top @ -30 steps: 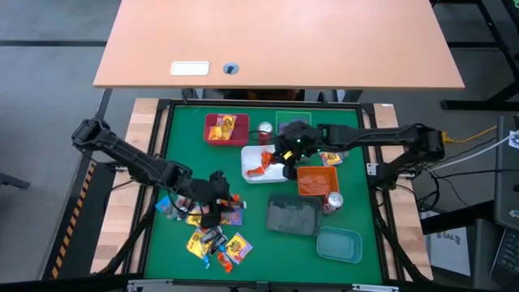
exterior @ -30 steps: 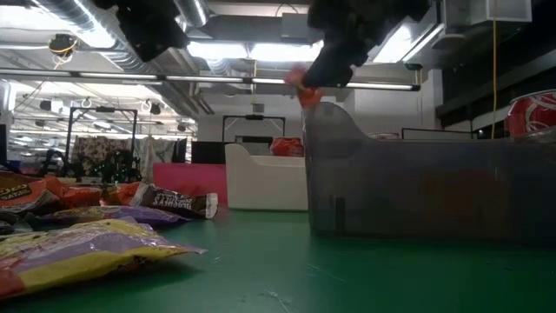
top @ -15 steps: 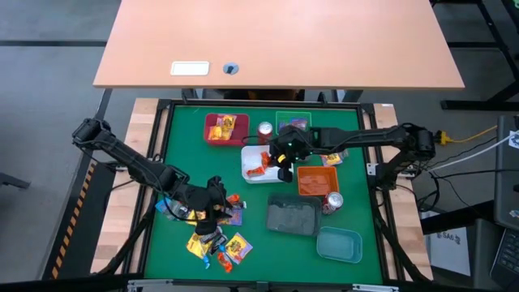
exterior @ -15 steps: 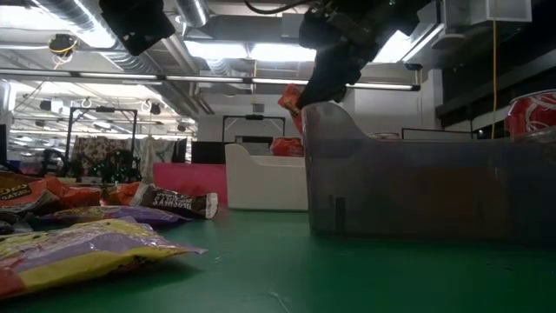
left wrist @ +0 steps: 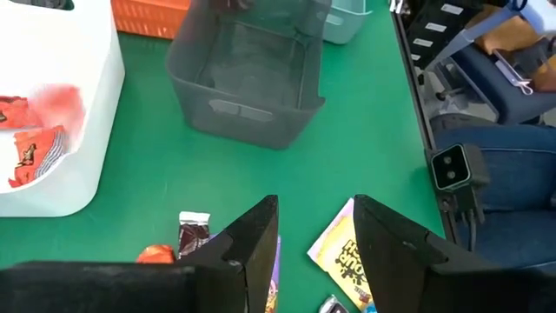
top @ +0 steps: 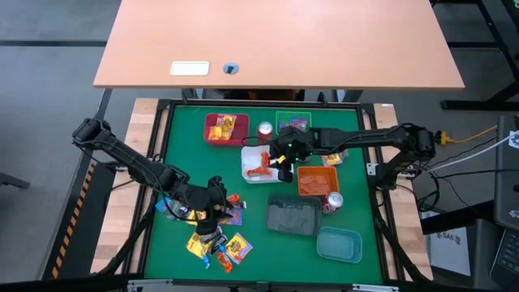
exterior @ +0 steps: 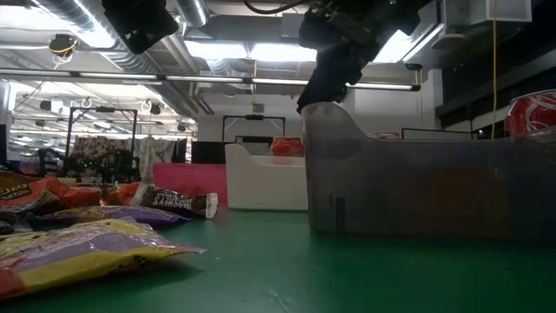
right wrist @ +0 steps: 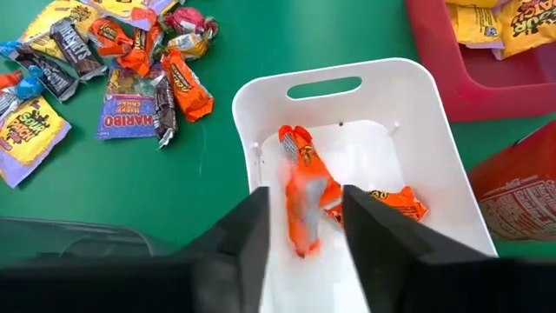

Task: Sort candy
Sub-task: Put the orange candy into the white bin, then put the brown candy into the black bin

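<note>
- Right gripper (right wrist: 302,239): positioned over the white tray (top: 253,173). In the right wrist view its fingers stand apart with nothing clamped between them; a blurred orange sweet (right wrist: 302,209) shows in the gap, apparently in free fall toward the tray floor.
- Left gripper (left wrist: 316,233): positioned over the unsorted pile (top: 212,227) on the left half of the green mat (top: 174,154). Its fingers are apart and empty; no sweet is gripped.
- Sorted so far, as far as visible:
  - White tray: orange-wrapped sweets (right wrist: 382,202) lie on its floor.
  - Red tray (top: 212,139): holds yellow packets (top: 225,126).
  - Green tray (top: 284,120): holds a purple packet (top: 297,124), partly hidden.
  - Orange tray (top: 316,180): contents cannot be determined from these views.
- Not yet used: the grey tray (top: 293,216) and the teal tray (top: 339,244) appear empty.
- Remaining: the pile contains yellow, purple, orange, blue and dark wrappers, lying close together and partly overlapping. One packet also lies beside the right arm, near the orange tray.
- 2 soda cans (top: 264,130) stand among the trays and are not part of the sort.
- Assessment: the task is partly complete, judged well under half. 3 trays show contents, 2 are unused, and most of the candy is on the mat. The dark and blue wrappers probably belong in the unused trays.
</note>
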Robot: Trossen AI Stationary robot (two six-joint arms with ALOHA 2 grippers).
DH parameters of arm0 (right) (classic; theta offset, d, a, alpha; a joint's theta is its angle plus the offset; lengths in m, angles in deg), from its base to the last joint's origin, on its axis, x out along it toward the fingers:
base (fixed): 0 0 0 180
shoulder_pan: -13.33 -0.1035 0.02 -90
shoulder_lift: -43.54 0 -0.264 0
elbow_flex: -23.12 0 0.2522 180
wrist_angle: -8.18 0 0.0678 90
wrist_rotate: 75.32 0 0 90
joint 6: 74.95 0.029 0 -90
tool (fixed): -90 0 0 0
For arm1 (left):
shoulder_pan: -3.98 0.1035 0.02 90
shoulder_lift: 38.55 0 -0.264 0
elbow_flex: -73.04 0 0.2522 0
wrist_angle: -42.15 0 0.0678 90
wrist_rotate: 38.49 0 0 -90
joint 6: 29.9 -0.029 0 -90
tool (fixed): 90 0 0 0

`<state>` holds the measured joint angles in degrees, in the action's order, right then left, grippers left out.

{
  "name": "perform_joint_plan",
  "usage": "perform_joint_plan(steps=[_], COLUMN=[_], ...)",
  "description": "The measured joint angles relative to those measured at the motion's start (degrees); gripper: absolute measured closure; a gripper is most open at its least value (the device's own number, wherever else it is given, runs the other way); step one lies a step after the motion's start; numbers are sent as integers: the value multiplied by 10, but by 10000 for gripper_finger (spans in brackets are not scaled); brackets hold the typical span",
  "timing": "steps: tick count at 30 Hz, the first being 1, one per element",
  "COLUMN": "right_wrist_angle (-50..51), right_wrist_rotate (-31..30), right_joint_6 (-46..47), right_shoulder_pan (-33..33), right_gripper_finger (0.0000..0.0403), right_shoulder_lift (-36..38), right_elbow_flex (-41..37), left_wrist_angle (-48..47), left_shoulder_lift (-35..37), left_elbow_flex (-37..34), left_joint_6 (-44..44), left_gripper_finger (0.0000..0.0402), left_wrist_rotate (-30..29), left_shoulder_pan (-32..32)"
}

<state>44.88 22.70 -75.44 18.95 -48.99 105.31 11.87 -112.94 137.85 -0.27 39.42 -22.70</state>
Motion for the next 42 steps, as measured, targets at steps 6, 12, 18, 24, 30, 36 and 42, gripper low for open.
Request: perform_joint_plan(steps=[6, 12, 18, 24, 30, 36, 42], right_wrist_angle=[4, 12, 93, 169, 223, 255, 280], right_wrist_rotate=[-20, -18, 31, 34, 32, 7, -99], right_joint_6=[0, 0, 1, 2, -2, -2, 1], right_shoulder_pan=[0, -1, 0, -18, -48, -65, -82], right_gripper_finger=[188, 167, 166, 166, 166, 166, 166], right_shoulder_lift=[1, 1, 1, 2, 13, 68, 126], right_elbow_flex=[0, 3, 45, 95, 133, 135, 117], left_wrist_angle=[9, 8, 8, 9, 14, 31, 39], left_shoulder_lift=[-35, -84, -123, -168, -218, -247, -266], left_elbow_flex=[0, -1, -1, -1, -1, 0, 0], left_joint_6=[-2, -2, -3, -3, -2, 1, 0], left_gripper_finger=[261, 261, 261, 261, 261, 261, 261], left_wrist_rotate=[-5, -44, -105, -110, -109, -110, -109], left_shoulder_pan=[-8, -10, 0, 16, 17, 25, 43])
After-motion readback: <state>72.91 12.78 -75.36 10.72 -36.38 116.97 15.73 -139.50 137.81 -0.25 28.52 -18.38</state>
